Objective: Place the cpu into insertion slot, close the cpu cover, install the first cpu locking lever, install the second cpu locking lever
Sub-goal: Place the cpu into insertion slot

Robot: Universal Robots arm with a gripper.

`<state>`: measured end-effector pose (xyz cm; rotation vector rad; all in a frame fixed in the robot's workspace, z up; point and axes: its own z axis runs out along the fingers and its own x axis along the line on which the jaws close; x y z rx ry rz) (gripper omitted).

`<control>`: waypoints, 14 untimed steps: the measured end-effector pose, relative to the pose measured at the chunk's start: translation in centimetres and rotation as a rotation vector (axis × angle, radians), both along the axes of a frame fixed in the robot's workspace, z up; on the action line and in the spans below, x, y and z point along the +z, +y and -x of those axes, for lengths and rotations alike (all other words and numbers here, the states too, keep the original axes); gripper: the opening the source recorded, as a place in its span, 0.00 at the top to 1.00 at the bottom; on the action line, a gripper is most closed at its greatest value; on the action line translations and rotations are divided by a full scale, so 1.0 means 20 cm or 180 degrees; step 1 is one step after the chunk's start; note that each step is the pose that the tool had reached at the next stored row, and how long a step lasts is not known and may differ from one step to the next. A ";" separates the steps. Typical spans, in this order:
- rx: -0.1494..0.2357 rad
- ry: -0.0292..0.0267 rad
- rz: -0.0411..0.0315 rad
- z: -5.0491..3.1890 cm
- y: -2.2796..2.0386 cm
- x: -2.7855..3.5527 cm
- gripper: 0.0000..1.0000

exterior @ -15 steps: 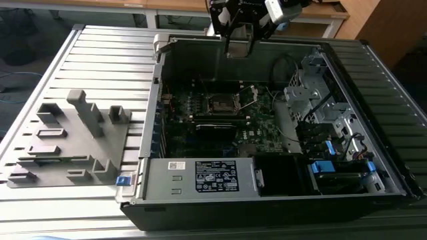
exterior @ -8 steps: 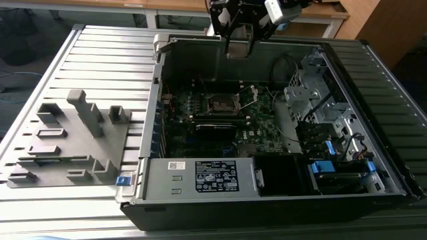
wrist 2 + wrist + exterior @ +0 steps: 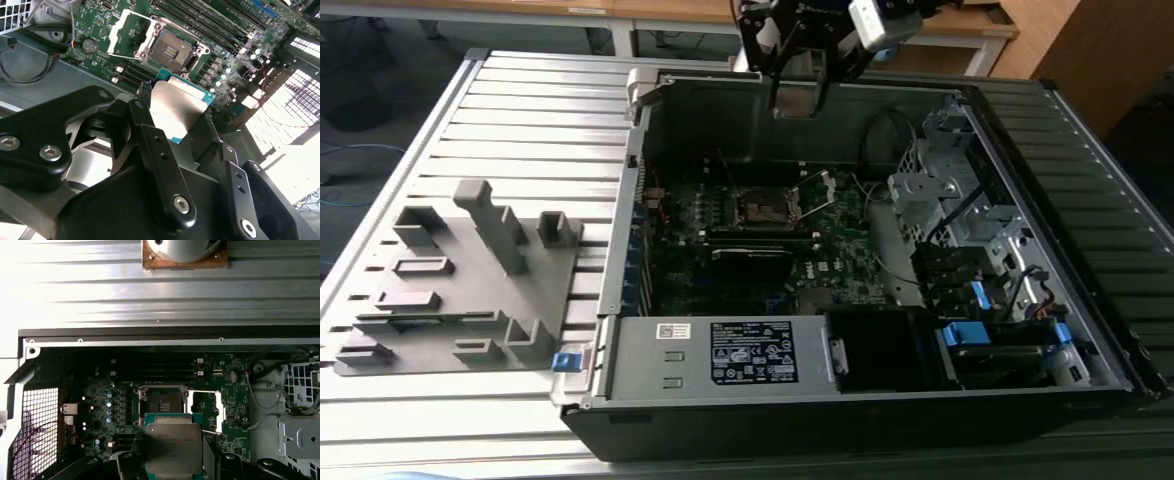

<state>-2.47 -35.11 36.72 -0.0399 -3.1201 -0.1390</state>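
Your gripper (image 3: 801,92) hangs at the upper middle of the exterior view, over the far wall of the open computer case (image 3: 720,130). It is clenched on the cpu (image 3: 177,110), which is pinched by its edges between the black fingers (image 3: 150,137).

In both wrist views the chip is in the air, well apart from the insertion slot (image 3: 172,50). The slot lies bare on the green motherboard (image 3: 235,65), with the cpu cover (image 3: 126,29) swung open beside it and long memory slots (image 3: 210,25) just beside the socket.

In the exterior view a drive cage (image 3: 947,190) and loose cables (image 3: 887,140) crowd the case toward the right. The power supply (image 3: 747,350) sits at lower middle and a grey fixture (image 3: 467,270) lies at the left.

The fingers hide the chip's gripped edges. In the first wrist view the chip covers part of the board near the slot, and the frame edge cuts off one of its sides.
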 end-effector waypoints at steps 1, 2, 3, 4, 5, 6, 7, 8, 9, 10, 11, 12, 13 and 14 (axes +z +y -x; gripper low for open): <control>0.0000 0.0000 0.0001 0.000 0.000 -0.004 0.46; 0.0000 0.0000 0.0002 0.000 0.000 -0.008 0.46; 0.0000 0.0000 0.0002 0.000 0.000 -0.011 0.46; 0.0000 0.0000 0.0003 0.000 0.000 -0.015 0.46; 0.0000 0.0000 0.0004 0.000 0.000 -0.017 0.46; 0.0000 0.0000 0.0005 0.000 0.000 -0.019 0.46; 0.0000 0.0000 0.0005 0.000 0.000 -0.019 0.46; 0.0000 0.0000 0.0005 0.000 0.000 -0.021 0.46; 0.0000 0.0000 0.0005 0.000 0.000 -0.023 0.46; 0.0000 0.0000 0.0005 0.000 0.000 -0.024 0.46; 0.0000 0.0000 0.0005 0.000 0.000 -0.025 0.46; 0.0000 0.0000 0.0005 0.000 0.000 -0.026 0.46; 0.0000 0.0000 0.0005 0.000 0.000 -0.028 0.46; 0.0000 0.0000 0.0005 0.000 0.000 -0.030 0.46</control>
